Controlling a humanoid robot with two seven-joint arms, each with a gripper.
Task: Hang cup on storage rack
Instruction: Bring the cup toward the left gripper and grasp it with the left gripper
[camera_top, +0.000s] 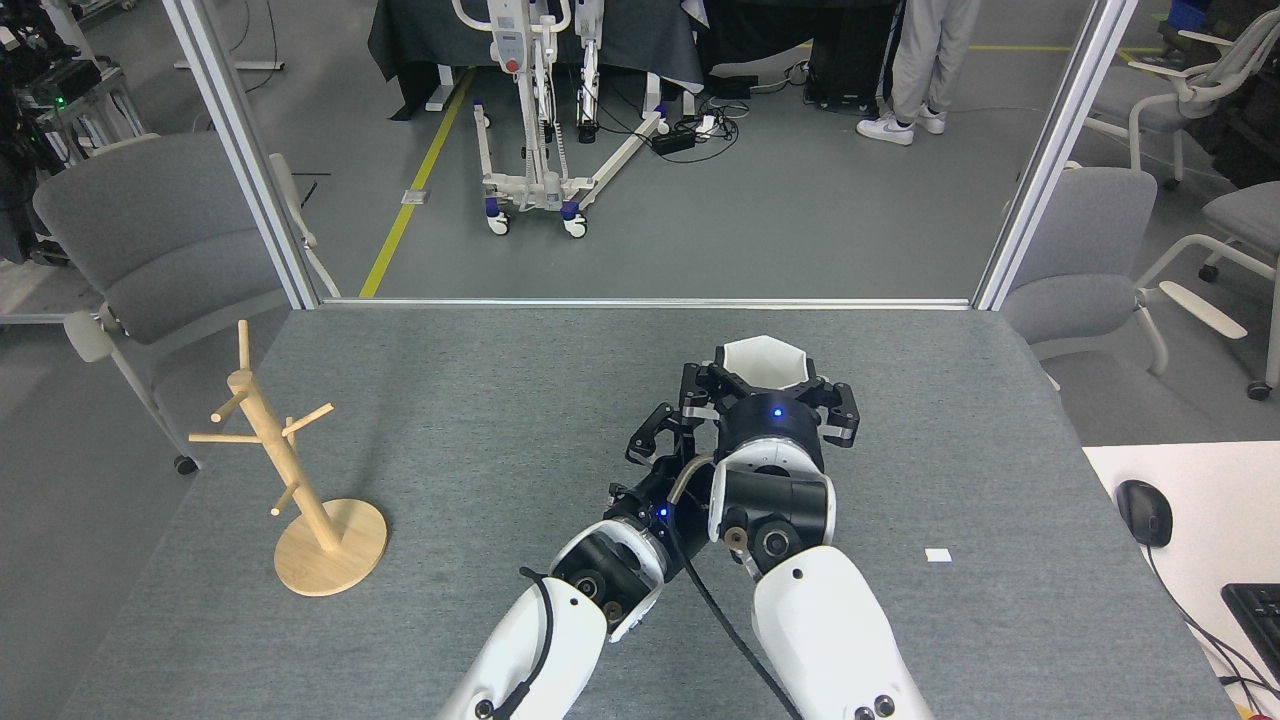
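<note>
cup: the white mug (765, 362) with a hexagonal rim is held up with its mouth open to the top, in the middle of the worktop, well to the right of the mug tree. only the rim and the inner wall show; its handle is hidden.
right end effector: the right end effector (768, 385) is closed around the cup, its black fingers (700, 385) at both sides of the mug body. a blue light is on its wrist.
left end effector: the left end effector (660, 435) is just left of and below the cup, close against the right wrist. two of its black fingers (645, 432) stand apart, so it looks spread, with nothing between them. it is partly covered by the right arm.
storage rack: the wooden mug tree (290, 470) stands upright on its round base, near the left edge of the worktop. all its pegs are bare.
worktop: grey felt-like surface (480, 400); a small white scrap (937, 555) lies far to the right of the mug tree, right of the right arm.
beyond the worktop: grey chairs (150, 240) behind the mug tree, a wheeled white frame (535, 130), and the legs of a person (925, 60) farther back.
right side: a black computer mouse (1145, 512) and a keyboard corner (1255, 610) on a white desk.
</note>
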